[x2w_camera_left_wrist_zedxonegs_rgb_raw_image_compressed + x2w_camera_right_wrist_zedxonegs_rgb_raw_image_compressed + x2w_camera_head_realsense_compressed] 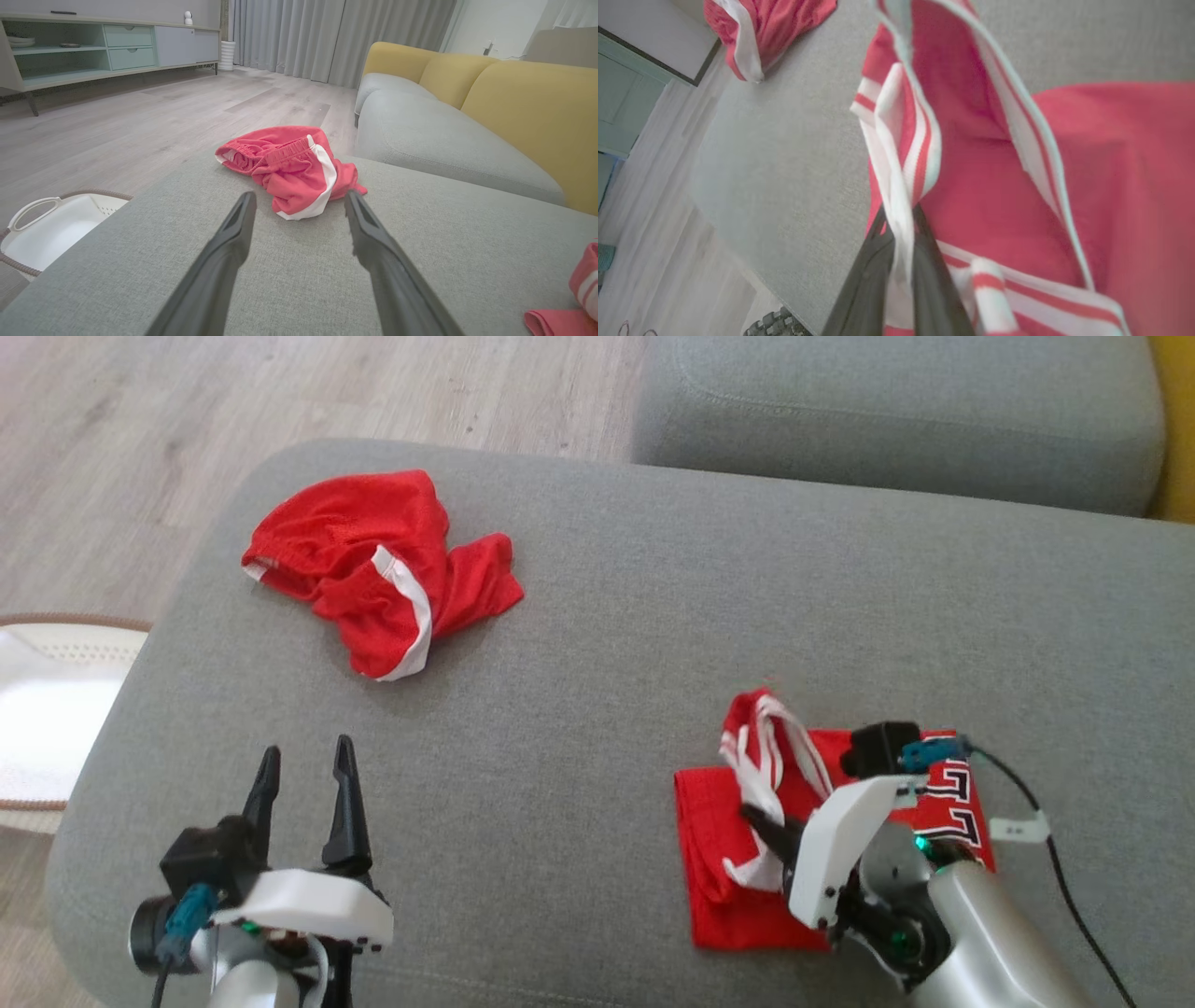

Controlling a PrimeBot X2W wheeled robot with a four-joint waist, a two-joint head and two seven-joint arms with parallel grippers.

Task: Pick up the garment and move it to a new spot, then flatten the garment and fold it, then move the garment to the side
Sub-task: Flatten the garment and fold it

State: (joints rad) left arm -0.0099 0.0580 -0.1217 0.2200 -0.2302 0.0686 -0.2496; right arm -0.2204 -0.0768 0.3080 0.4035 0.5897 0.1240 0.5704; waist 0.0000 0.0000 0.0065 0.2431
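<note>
The right pincer (899,224) is clamped on the white-striped trim (901,154) of the red jersey (1111,177), which lies on the grey sofa cushion (794,140). Red shorts (784,18) lie well apart.

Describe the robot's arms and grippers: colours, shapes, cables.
The left gripper and right gripper each have two long tapering black fingers, a white shell, a black camera block with a teal plug, and a silver forearm. A white-tagged black cable leaves the right wrist.

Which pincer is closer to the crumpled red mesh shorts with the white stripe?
Left. The left pincer, open, points at the crumpled red shorts with a gap between; the right pincer is farther off, shut on the red jersey's white-striped trim.
</note>
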